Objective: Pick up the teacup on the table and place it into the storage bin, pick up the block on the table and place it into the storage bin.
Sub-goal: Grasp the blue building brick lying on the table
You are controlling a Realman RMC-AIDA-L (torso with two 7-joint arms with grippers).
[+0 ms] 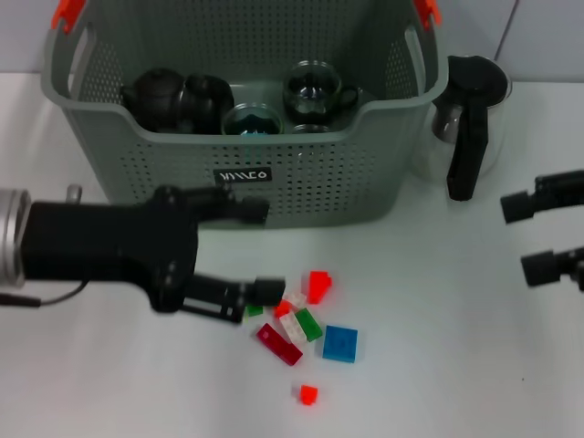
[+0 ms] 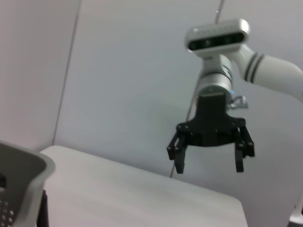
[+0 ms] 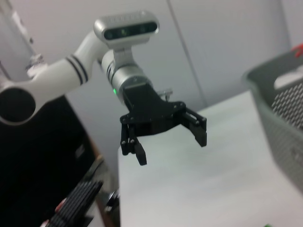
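The grey-green storage bin (image 1: pixel 301 192) stands at the back of the table. Inside it are a glass teacup (image 1: pixel 312 89), another glass cup (image 1: pixel 252 119) and two dark pots (image 1: pixel 178 99). No teacup shows on the table top. Loose blocks lie in front of the bin: a red block (image 1: pixel 318 286), a blue one (image 1: pixel 340 343), a green one (image 1: pixel 308 324) and a dark red one (image 1: pixel 278 344). My left gripper (image 1: pixel 259 251) reaches in from the left, open, its fingertips high above the table. My right gripper (image 1: pixel 531 237) hovers open at the right edge, holding nothing.
A glass kettle with a black handle (image 1: pixel 467 119) stands just right of the bin. A small red block (image 1: pixel 308 393) lies apart near the front. The left wrist view shows the right gripper (image 2: pixel 208 163) and a bin corner (image 2: pixel 26 165); the right wrist view shows the left gripper (image 3: pixel 170 146).
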